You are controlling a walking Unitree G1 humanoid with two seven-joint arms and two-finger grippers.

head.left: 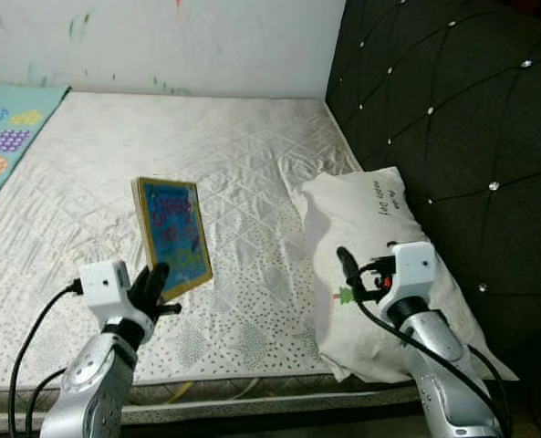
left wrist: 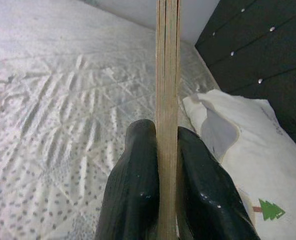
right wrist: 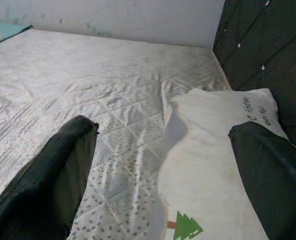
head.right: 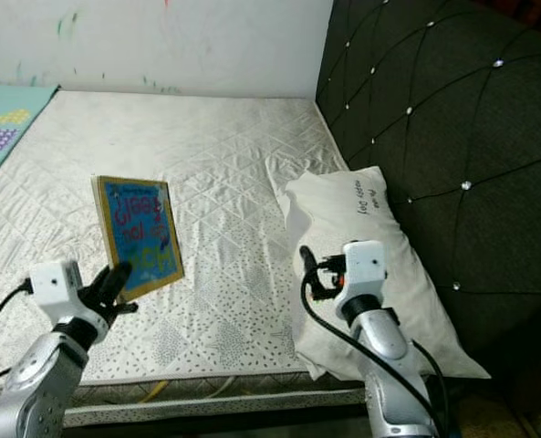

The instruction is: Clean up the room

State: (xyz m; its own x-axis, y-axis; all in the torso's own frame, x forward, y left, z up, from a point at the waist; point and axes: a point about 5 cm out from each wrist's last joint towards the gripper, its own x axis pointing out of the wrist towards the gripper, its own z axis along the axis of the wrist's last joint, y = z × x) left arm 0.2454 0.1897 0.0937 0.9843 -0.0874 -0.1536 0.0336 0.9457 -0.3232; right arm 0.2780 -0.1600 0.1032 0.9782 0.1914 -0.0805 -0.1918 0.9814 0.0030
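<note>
A thin board book with a blue cover and yellow border is held upright above the near part of the mattress. My left gripper is shut on its lower edge; in the left wrist view the book's wooden-coloured edge runs between the two black fingers. My right gripper hovers open over the near end of a white pillow with a small green tree print. Nothing sits between its fingers.
A dark tufted headboard rises at the right, beside the pillow. A teal play mat with coloured dots lies along the mattress's left side. A white wall closes the far end. The mattress's front edge runs just before my arms.
</note>
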